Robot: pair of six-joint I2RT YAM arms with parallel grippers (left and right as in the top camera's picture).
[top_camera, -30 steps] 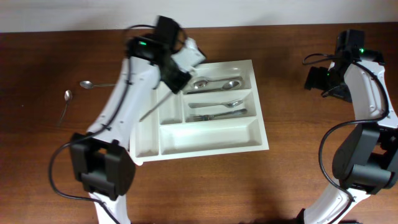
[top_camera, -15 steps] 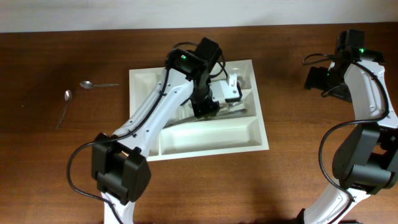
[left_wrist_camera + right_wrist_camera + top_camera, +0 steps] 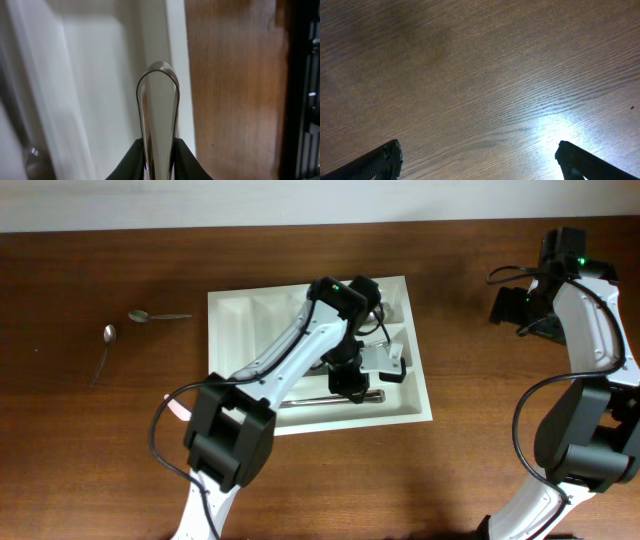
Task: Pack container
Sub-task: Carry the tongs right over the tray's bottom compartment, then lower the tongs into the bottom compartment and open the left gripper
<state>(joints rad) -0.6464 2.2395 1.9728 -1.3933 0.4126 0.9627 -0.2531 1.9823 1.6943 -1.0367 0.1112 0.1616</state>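
Two arms: left arm (image 3: 300,350) stretched across the container, right arm (image 3: 585,310) at the right edge of the overhead frame above bare counter (image 3: 500,480)
Container (image 3: 228,330): white compartment tray, centre of the overhead frame, flat on the counter
Left jaws: narrow, pinched on a utensil (image 3: 158,100) — its rounded steel handle end sticks out between them, over the tray's lowest long compartment near the right wall; its kind cannot be told
Right jaws: spread wide, nothing between them, only wood grain below
Loose items: one spoon (image 3: 160,315) and a second spoon (image 3: 104,345) in the upper left of the frame, well apart from the tray
Handling, tray: judged light, stiff, thin-walled plastic with a smooth base — likely to slide if nudged; best taken by the rim or an outer wall
Handling, utensil: judged stiff, slim, slick metal; a firm pinch along the handle suits it
Writing: no brand, label or lettering readable in any view
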